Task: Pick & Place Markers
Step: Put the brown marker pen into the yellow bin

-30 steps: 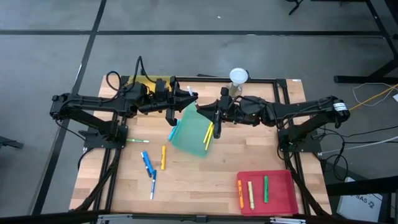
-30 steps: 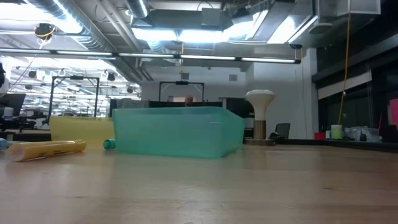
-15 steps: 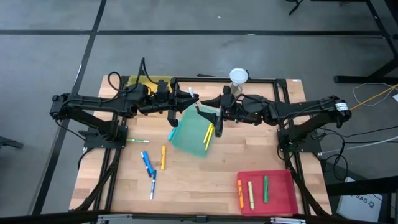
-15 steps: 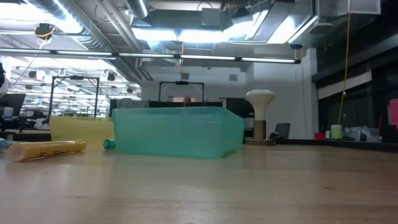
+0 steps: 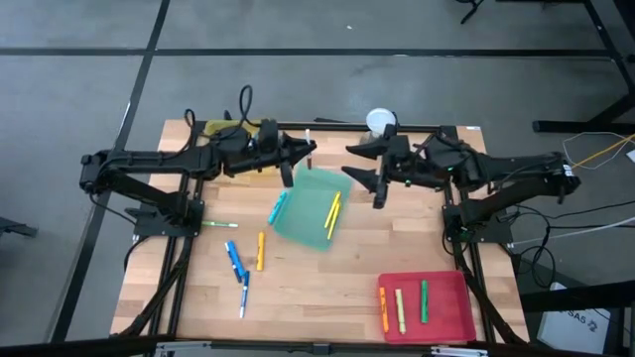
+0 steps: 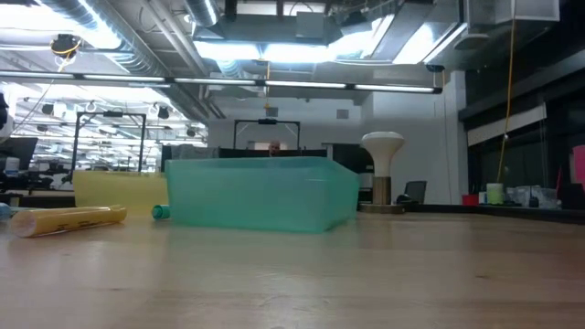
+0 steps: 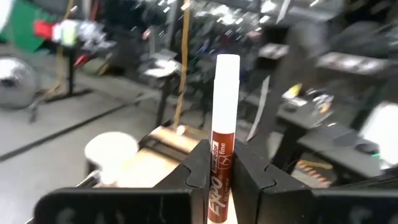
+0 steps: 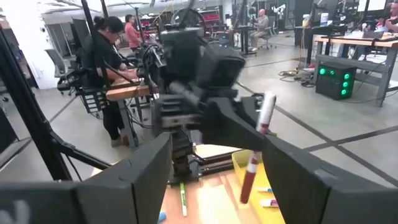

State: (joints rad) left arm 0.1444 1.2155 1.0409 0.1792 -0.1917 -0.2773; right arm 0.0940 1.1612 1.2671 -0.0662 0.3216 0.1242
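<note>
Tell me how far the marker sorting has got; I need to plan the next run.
Done: three markers lie in the red tray and two yellow markers in the green tray. In hand: the left hand grips a white and red marker; the right hand is open. Left: several loose markers on the table.

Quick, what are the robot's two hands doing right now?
Left gripper: shut on the marker, a white and red one, held above the table.
Right gripper: open, holding nothing.
</note>
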